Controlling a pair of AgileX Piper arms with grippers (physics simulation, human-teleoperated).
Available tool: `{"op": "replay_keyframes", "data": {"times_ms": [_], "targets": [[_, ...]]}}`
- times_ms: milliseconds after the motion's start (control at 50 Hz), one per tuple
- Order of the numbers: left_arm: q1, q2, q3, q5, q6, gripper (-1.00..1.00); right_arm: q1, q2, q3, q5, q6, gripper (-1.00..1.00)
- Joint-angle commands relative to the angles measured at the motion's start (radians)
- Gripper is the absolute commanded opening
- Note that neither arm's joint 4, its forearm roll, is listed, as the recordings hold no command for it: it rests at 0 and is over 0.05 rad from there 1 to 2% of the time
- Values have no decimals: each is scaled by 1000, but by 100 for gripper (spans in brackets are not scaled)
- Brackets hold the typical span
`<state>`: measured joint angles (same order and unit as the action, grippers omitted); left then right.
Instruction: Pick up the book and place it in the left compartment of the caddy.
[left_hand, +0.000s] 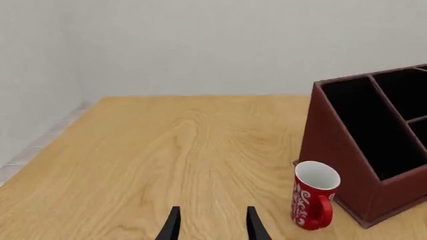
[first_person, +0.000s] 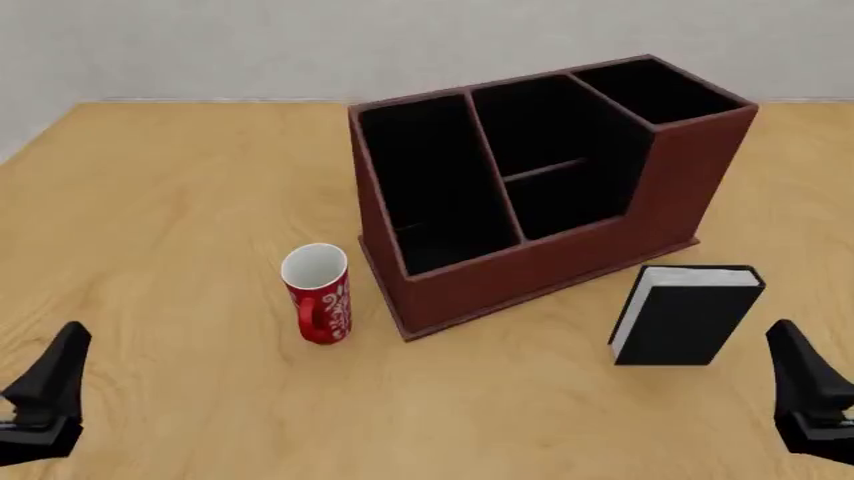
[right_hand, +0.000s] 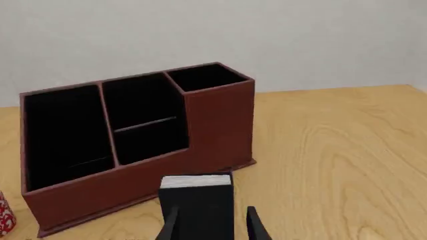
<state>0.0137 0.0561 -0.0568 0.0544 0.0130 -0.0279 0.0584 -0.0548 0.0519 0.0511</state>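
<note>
We saw both arms held low at the near edge of the light wooden table, well apart. In the front view the left gripper sat at the near left corner and the right gripper at the near right. Each wrist view showed two thin black fingers spread with bare space between them, clasping nothing; the left pair pointed over empty wood, and the right pair pointed at the book.

The plain black hardcover book with white page edges stood upright on the table, just in front of the taller right end of the large dark red-brown rectangular caddy, free of both grippers. The caddy's black-lined, long left compartment was open at the top; we could not tell whether anything lay at its bottom.

A glossy red mug with a white interior and white swirling ornament stood near the caddy's front left corner. We could read no writing on anything.
</note>
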Motion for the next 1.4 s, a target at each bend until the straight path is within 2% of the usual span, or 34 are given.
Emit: {"op": "replay_keyframes", "data": {"times_ms": [20, 200, 440, 600, 620, 660, 720, 760, 780, 840, 880, 940, 980, 1060, 1140, 1260, 1400], "targets": [[1, -51, 36, -43, -16, 100, 40, -28, 55, -67, -70, 100], [-10, -51, 15, -38, -12, 100, 44, 29, 54, -116, -77, 100], [-26, -53, -30, -1, -3, 100, 59, 31, 55, -119, -101, 100], [-36, -54, -62, 32, -4, 100, 79, -18, 24, -40, -157, 100], [-41, -55, -70, 32, 8, 100, 100, -32, -3, 1, -208, 100], [-41, -55, -75, 40, 8, 100, 117, -40, -34, 40, -213, 100], [-47, -55, -88, 39, 9, 100, 124, -45, -102, 114, -268, 100], [-38, -56, -97, 22, 1, 100, 121, -40, -148, 161, -278, 100], [-40, -56, -98, 25, 1, 100, 137, -38, -168, 187, -336, 100], [-45, -56, -93, 22, -6, 100, 130, -14, -204, 218, -350, 100], [-47, -56, -87, 18, -8, 100, 125, 50, -254, 248, -409, 100], [-50, -56, -91, 29, -21, 100, 123, 94, -301, 278, -457, 100], [-51, -56, -92, 31, -22, 100, 126, 111, -315, 288, -461, 100], [-57, -56, -95, 34, -24, 100, 133, 196, -381, 331, -514, 100], [-54, -56, -99, 44, -37, 100, 148, 251, -409, 355, -541, 100], [-53, -56, -116, 52, -39, 100, 172, 323, -502, 445, -580, 100], [-54, -56, -118, 47, -36, 100, 186, 412, -596, 566, -675, 100]]}}
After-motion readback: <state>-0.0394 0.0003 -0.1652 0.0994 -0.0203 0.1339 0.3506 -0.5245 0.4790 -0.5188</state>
